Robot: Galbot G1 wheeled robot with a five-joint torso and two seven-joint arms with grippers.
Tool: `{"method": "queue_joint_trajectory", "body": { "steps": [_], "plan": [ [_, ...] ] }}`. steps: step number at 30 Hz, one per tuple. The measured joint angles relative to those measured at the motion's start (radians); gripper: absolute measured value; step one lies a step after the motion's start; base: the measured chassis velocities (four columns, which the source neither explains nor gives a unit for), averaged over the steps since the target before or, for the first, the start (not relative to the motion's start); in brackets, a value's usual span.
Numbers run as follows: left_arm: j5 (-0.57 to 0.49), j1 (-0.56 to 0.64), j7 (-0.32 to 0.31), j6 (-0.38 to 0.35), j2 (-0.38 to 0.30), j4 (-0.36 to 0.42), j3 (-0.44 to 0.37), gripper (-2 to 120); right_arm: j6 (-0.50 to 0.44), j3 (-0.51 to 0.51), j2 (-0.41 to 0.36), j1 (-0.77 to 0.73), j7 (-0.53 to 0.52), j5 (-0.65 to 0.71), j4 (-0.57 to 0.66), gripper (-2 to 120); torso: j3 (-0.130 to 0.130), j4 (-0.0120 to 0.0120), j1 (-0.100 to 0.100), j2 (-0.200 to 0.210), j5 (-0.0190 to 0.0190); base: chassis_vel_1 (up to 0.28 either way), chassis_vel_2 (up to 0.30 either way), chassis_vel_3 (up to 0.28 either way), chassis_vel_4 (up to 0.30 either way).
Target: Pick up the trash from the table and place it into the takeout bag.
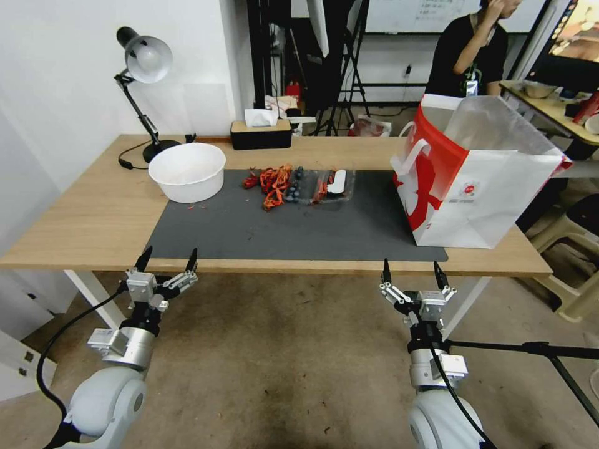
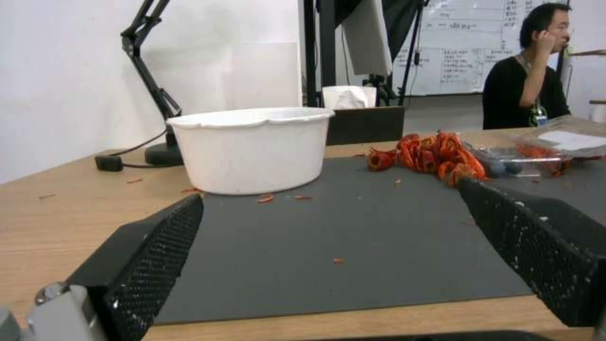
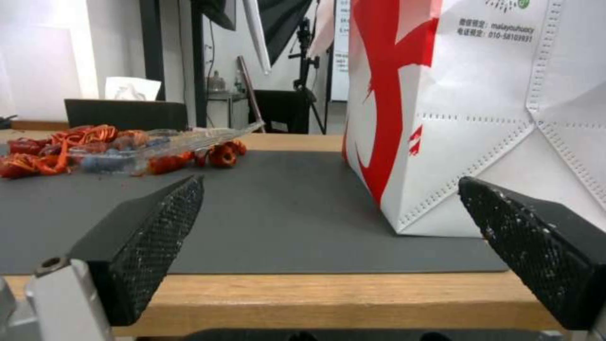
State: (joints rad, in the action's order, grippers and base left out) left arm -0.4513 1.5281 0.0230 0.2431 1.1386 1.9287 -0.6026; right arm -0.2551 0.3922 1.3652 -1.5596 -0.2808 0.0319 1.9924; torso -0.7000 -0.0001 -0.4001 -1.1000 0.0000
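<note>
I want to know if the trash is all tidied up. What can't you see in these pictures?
- Inside of the takeout bag: its own walls hide it in the head view; the right wrist view cuts off its top.
- Small print on the bag: too small to read in the head view only.
- Inside the clear tray: red shreds and glare blur it.
- Both grippers, left gripper and right gripper, hang open before the table.

2 pale grey rounded arms, silver wrist collars, black cables. Left gripper point(image 1: 168, 259) and right gripper point(image 1: 413, 273): metal linkages, screws, black tapered fingers point(image 2: 148, 263) with dimpled pads.
</note>
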Motion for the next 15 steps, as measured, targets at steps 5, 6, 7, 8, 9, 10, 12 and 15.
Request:
{"method": "queue_joint_trajectory", "body": {
  "steps": [5,6,7,8,9,10,12,15],
  "plan": [
    [0.0,-0.001,0.002,0.0,-0.001,-0.002,0.0,100,-0.001,0.0,0.0,0.001,0.001,0.0,-0.001,100,0.0,0.0,0.0,0.0,0.0,0.0,0.0,0.0,0.0],
    [0.0,-0.001,0.002,0.0,-0.001,-0.002,0.0,100,-0.001,0.0,0.0,0.001,0.001,0.0,-0.001,100,0.0,0.0,0.0,0.0,0.0,0.0,0.0,0.0,0.0],
    [0.0,-0.001,0.002,0.0,-0.001,-0.002,0.0,100,-0.001,0.0,0.001,0.001,0.001,0.0,-0.001,100,0.0,0.0,0.0,0.0,0.0,0.0,0.0,0.0,0.0],
    [0.0,-0.001,0.002,0.0,-0.001,-0.002,0.0,100,-0.001,0.0,0.001,0.001,0.001,0.0,-0.001,100,0.0,0.0,0.0,0.0,0.0,0.0,0.0,0.0,0.0],
    [0.0,-0.002,0.002,0.0,-0.001,-0.002,0.0,100,-0.001,0.0,0.001,0.001,0.001,0.0,-0.001,100,0.0,0.0,0.0,0.0,0.0,0.0,0.0,0.0,0.0],
    [0.0,-0.002,0.002,0.0,-0.001,-0.002,0.0,100,-0.001,0.0,0.001,0.001,0.001,0.0,-0.001,100,0.0,0.0,0.0,0.0,0.0,0.0,0.0,0.0,0.0],
    [-0.001,-0.002,0.002,0.0,-0.002,-0.002,0.0,100,-0.001,0.0,0.001,0.001,0.001,0.0,-0.001,100,0.0,0.0,0.0,0.0,0.0,0.0,0.0,0.0,0.0],
    [-0.001,-0.002,0.002,0.0,-0.002,-0.003,0.001,100,-0.001,0.001,0.001,0.001,0.001,0.0,-0.001,100,0.0,0.0,0.0,0.0,0.0,0.0,0.0,0.0,0.0]
  ]
}}
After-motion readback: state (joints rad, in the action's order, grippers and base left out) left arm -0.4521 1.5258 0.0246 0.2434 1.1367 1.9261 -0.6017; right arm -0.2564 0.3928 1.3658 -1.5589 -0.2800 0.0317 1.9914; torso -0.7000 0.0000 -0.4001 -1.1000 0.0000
